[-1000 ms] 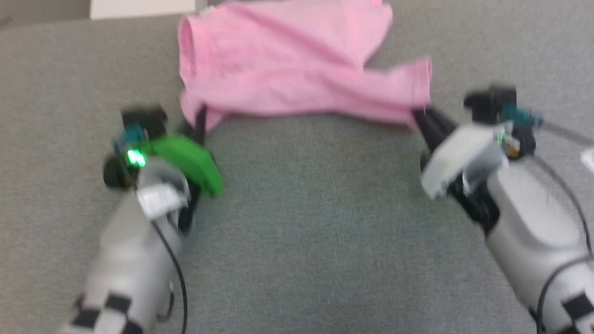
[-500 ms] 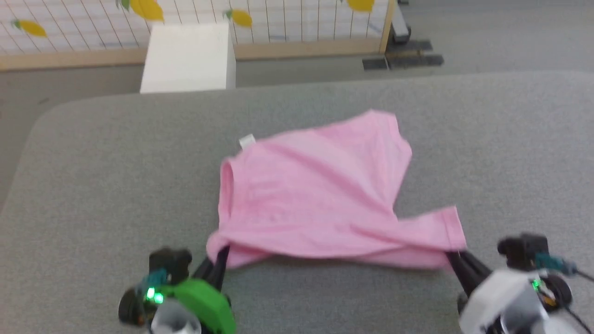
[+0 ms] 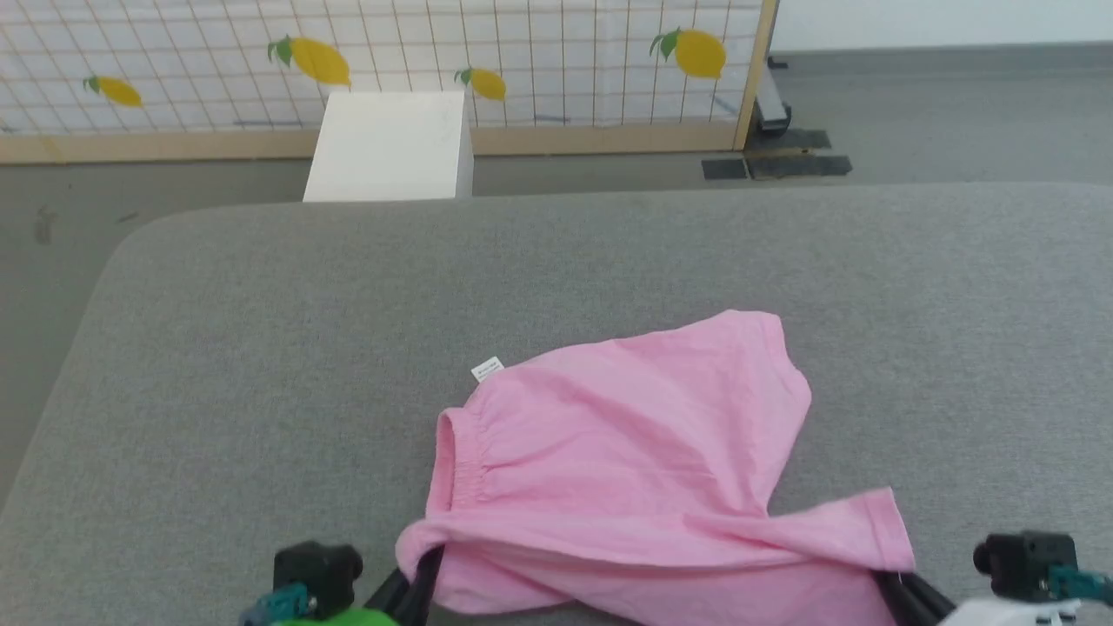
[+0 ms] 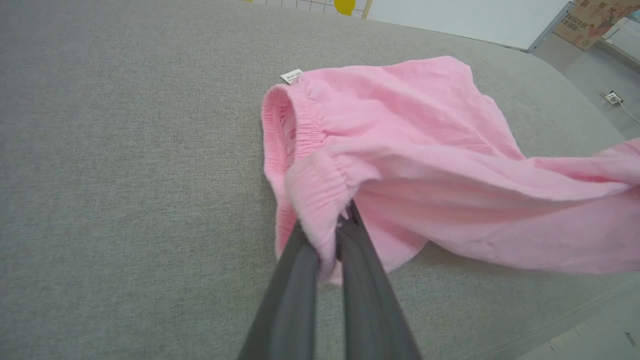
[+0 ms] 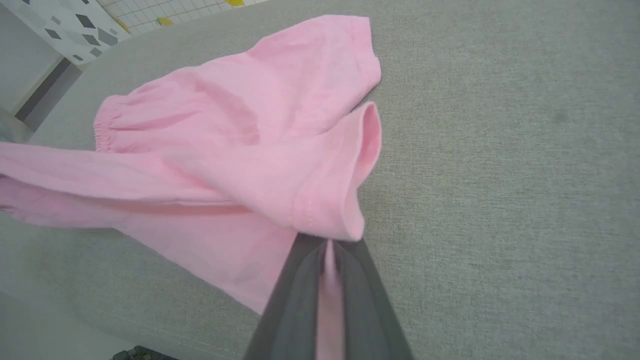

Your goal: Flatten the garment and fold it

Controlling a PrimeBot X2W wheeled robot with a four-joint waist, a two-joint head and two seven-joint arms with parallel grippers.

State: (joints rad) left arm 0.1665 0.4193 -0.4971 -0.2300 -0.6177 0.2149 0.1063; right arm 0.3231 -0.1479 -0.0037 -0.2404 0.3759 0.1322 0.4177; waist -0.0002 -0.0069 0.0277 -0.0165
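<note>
Left claw (image 4: 327, 225), right claw (image 5: 327, 241) pinching garment (image 3: 626, 469), tag (image 3: 487, 369) illegible

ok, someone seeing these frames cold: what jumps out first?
The pink garment grabs the eye, rumpled on the near part of the grey table. The left gripper is shut on its gathered waistband corner and the right gripper on a leg hem, both at the near edge. Behind the table stand a white box and a lemon-print screen.
</note>
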